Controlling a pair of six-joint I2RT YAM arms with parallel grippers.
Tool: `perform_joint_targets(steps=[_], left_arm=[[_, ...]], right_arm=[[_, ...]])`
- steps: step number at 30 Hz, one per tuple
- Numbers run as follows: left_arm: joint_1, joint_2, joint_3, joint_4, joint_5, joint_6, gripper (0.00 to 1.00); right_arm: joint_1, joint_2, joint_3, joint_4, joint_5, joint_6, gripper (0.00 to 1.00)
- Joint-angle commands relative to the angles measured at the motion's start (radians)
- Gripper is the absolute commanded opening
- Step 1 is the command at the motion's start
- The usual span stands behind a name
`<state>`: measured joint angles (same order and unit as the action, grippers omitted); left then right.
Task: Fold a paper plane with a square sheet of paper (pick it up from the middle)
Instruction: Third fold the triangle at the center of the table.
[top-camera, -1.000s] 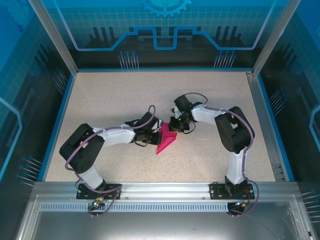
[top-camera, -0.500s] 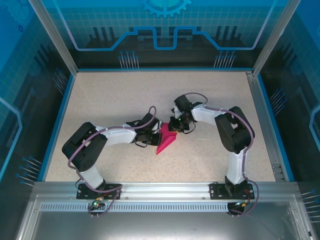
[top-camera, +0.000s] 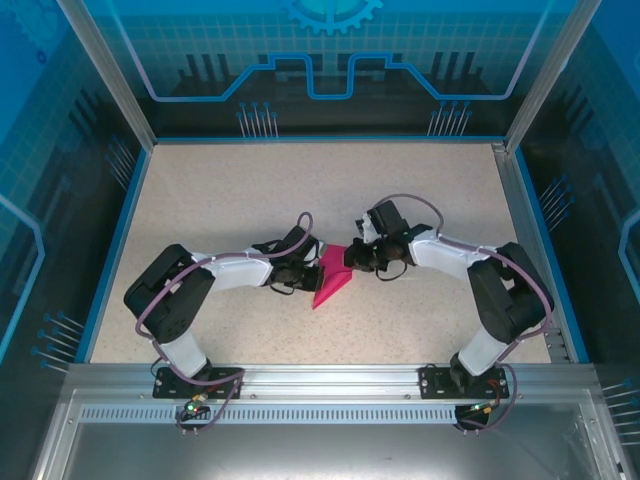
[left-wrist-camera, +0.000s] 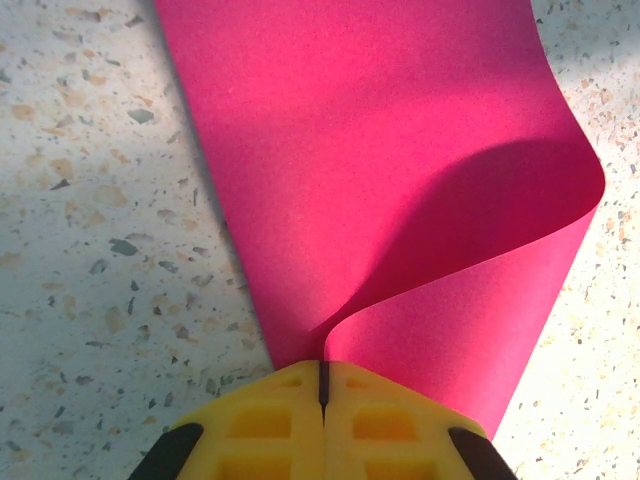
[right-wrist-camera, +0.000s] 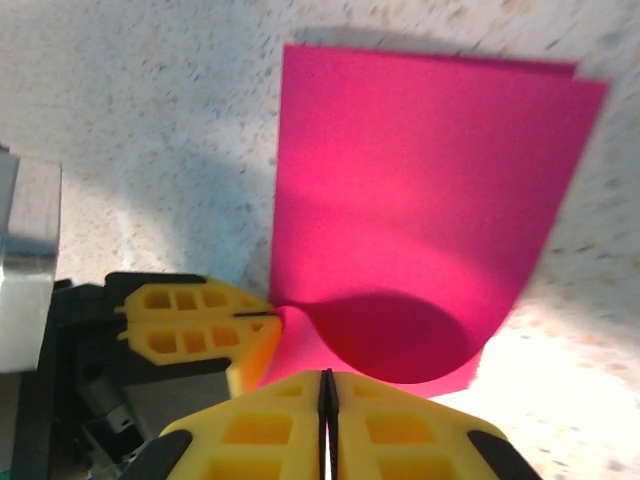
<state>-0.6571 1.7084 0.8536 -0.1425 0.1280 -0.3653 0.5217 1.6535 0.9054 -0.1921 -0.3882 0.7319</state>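
Top external view: nearest us, an aluminium rail (top-camera: 330, 378) carries both arm bases. Beyond it, on the speckled beige table (top-camera: 220, 190), the square sheet of paper (top-camera: 331, 279) sits curled at the middle. The left tool (top-camera: 312, 268) is clamped shut on it; the right tool is raised close by, slightly open. Blue trim (top-camera: 320, 139) borders the table's far edge, and translucent blue panels (top-camera: 330, 60) stand behind.

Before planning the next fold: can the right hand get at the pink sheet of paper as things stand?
Probably yes. The right hand is raised, slightly open, near the curled edge of the sheet, nothing between them; the left hand pinches it alongside.
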Motion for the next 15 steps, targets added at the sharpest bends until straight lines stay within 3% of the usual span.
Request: perform_joint_targets(steps=[1, 7, 15], left_arm=[[0.009, 0.012, -0.020, -0.003, -0.004, 0.002, 0.00], [0.008, 0.013, -0.013, -0.009, -0.002, 0.003, 0.00], [0.009, 0.020, -0.007, -0.017, -0.004, 0.009, 0.00]], right_arm=[[0.053, 0.022, -0.051, 0.163, -0.096, 0.100, 0.11], [0.103, 0.088, -0.033, 0.205, -0.087, 0.139, 0.10], [0.107, 0.116, -0.032, 0.119, -0.040, 0.101, 0.11]])
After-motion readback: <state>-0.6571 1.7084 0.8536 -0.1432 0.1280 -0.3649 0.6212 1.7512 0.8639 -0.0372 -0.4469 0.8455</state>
